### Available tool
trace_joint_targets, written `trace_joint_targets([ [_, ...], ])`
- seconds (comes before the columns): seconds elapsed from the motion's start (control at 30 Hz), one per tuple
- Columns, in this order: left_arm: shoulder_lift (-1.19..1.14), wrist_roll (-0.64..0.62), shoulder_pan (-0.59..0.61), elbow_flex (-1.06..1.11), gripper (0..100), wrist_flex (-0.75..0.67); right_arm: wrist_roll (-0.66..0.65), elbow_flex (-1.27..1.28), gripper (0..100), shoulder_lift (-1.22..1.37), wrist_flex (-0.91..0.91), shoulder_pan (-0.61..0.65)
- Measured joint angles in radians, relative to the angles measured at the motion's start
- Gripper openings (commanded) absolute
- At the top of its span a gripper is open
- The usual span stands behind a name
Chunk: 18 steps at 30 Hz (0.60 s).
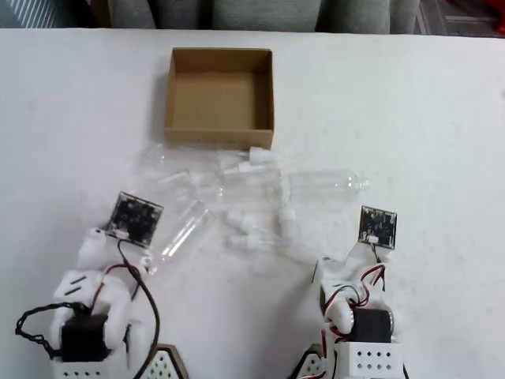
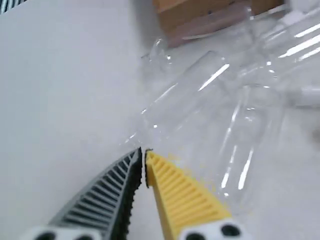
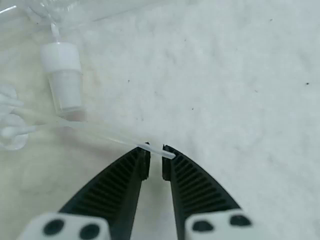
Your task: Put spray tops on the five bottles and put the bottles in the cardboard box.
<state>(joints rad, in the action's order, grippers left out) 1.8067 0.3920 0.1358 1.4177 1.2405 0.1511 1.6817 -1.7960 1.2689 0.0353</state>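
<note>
Closest to the lens, the left arm's grey-and-yellow end effector (image 2: 144, 154) was closed on nothing, its toothed tips touching above the white bench (image 2: 60, 90). Just ahead of it, on the yellow finger's side, several clear plastic bottles (image 2: 200, 92) lay jumbled on their sides. Beyond them, farther from the tips, stood the brown cardboard box (image 2: 200, 15), open at the top. Over on the right, the right arm's black end effector (image 3: 155, 150) was parted by a narrow gap. A thin translucent tube (image 3: 90, 131) ran from a white spray top (image 3: 7, 97) and ended at its tips; whether it touched them could not be told. Farther ahead, beside that tube, lay a capped white spray top (image 3: 62, 80).
</note>
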Motion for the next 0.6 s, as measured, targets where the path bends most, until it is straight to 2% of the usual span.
trace_joint_targets([
  [0.1,0.002,-0.026,-0.083,-0.031,2,0.029,0.0,0.0,1.5,0.0,0.0,0.0],
  [0.27,-0.032,-0.08,-0.12,-0.055,2,0.026,0.0,0.0,1.5,0.0,0.0,0.002],
  [0.5,-0.376,-0.092,-0.124,-0.238,3,0.005,0.0,0.0,1.5,0.0,0.0,0.011],
  [0.6,-0.56,-0.126,-0.124,-0.307,14,0.005,0.0,0.0,1.5,0.0,0.0,0.011],
])
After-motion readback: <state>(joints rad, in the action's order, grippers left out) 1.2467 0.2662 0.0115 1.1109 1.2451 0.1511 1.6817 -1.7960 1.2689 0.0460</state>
